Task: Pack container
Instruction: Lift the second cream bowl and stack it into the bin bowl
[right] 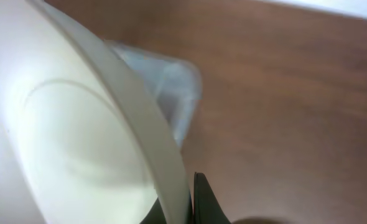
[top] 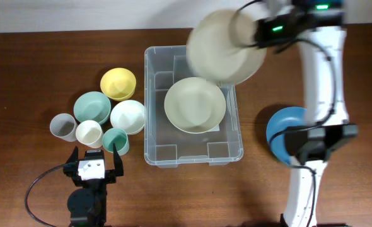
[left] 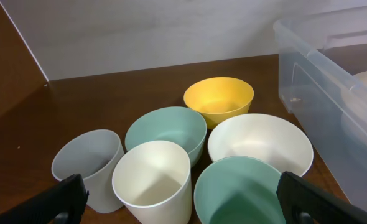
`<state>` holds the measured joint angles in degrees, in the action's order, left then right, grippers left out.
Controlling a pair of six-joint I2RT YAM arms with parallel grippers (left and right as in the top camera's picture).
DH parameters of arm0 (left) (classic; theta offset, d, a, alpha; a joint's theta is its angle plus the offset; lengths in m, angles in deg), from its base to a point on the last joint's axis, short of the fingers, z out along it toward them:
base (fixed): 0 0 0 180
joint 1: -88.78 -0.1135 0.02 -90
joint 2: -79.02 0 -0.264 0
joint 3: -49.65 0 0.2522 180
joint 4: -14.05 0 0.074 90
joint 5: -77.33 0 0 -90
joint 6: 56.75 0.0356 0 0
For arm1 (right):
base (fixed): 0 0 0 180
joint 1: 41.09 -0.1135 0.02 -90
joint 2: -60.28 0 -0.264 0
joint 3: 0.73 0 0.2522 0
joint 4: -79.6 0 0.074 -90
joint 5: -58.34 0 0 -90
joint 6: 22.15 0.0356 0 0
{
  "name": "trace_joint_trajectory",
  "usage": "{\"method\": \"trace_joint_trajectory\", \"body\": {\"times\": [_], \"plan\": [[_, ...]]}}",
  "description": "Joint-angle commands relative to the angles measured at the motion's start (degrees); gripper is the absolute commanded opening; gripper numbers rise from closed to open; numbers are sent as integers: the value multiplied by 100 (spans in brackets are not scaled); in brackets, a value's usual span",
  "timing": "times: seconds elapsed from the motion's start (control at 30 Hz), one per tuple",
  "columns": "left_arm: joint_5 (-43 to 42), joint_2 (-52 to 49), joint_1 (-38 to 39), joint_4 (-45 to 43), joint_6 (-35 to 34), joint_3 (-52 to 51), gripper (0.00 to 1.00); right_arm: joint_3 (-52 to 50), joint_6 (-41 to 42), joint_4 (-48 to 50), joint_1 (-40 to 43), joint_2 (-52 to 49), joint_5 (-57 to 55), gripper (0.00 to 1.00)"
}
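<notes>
Over container (top: 149,135), right gripper's (top: 255,30) cream bowl (top: 217,53)

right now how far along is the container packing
Done: one cream dish lies in the container. In hand: the right gripper is shut on a second cream dish above its far corner. Left: the blue bowl, yellow bowl, teal bowl, white bowl, grey cup, cream cup and teal cup sit outside; the left gripper is open and empty.
</notes>
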<state>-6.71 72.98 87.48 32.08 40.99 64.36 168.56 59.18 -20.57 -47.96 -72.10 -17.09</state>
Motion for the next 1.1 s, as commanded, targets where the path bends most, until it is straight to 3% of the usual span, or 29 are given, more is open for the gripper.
{"method": "trace_joint_trajectory", "body": {"times": [0.0, 0.2, 0.53, 0.57, 0.6, 0.67, 0.9, 1.07], "plan": [[-61, 22, 7, -13, 72, -44, 99, -103, -164, -195, -422, 63, -966, 4], [-61, 22, 7, -13, 72, -44, 99, -610, -162, -291, -953, 63, -984, 4], [-61, 22, 7, -13, 72, -44, 99, -1591, -140, 485, -1259, 63, -476, 6], [-61, 22, 7, -13, 72, -44, 99, -1604, -140, 518, -1263, 63, -459, 28], [-61, 22, 7, -13, 72, -44, 99, -1602, -140, 538, -1263, 63, -461, 64], [-61, 22, 7, -13, 72, -42, 99, -1585, -138, 568, -1259, 66, -466, 81], [-61, 22, 7, -13, 72, -44, 100, -1064, 345, 516, -896, 116, -472, 83], [-61, 22, 7, -13, 72, -42, 99, -396, 793, -177, -260, 286, -973, 86]]}}
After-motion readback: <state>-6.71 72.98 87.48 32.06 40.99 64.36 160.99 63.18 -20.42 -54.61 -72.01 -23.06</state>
